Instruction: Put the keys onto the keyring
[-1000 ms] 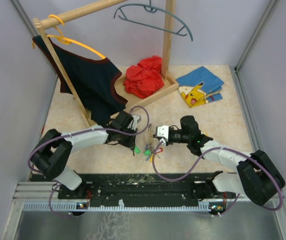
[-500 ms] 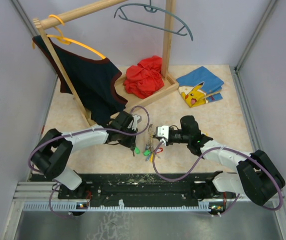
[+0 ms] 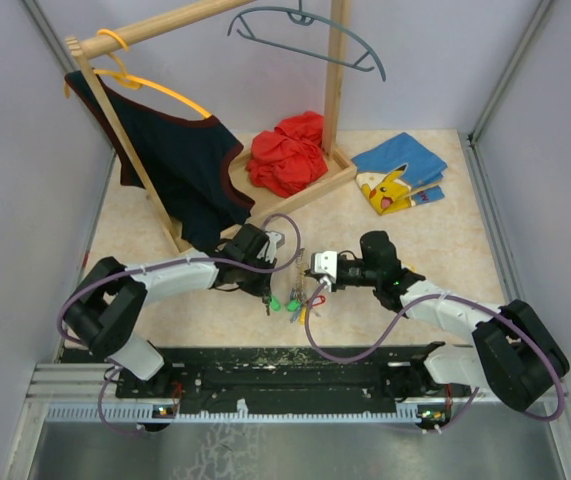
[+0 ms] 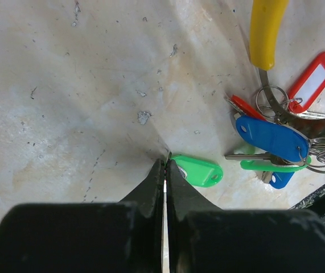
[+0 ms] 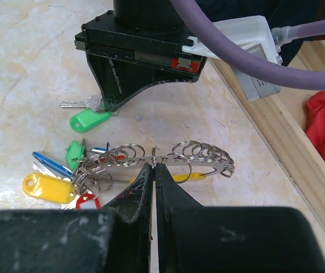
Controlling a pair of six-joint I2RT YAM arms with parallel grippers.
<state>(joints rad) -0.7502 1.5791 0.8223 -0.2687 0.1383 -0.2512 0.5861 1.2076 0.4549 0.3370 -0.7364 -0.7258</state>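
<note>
From above, the two arms meet over the near middle of the table (image 3: 435,240), and the keys (image 3: 300,300) are only a speck of colour between them. That view alone takes in the wooden rack (image 3: 337,90), the dark garment (image 3: 190,160) on the orange hanger (image 3: 160,88), the red cloth (image 3: 287,150) and the blue cloth (image 3: 400,165) behind. The left wrist camera shows the left gripper (image 4: 165,166) with its fingers pressed together to a hairline. Their tips sit at the head of the green-tagged key (image 4: 199,171), whose tag lies flat on the table just to one side; the blade is hidden there. The right wrist camera shows that blade sticking out past the far side of those fingertips, so the key is pinched at its head, low on the table. Near it in the left wrist view lie the other keys, with blue, red and green tags, beside the yellow curved piece (image 4: 266,31). Only the right wrist view shows the keyring (image 5: 176,160) well: a thin wire seen edge-on, strung with many small split rings (image 5: 199,151). The right gripper (image 5: 153,168) is closed tight on its middle. A yellow tag (image 5: 48,188) and the other tags gather at one end of it. The ring is held up off the table.
</note>
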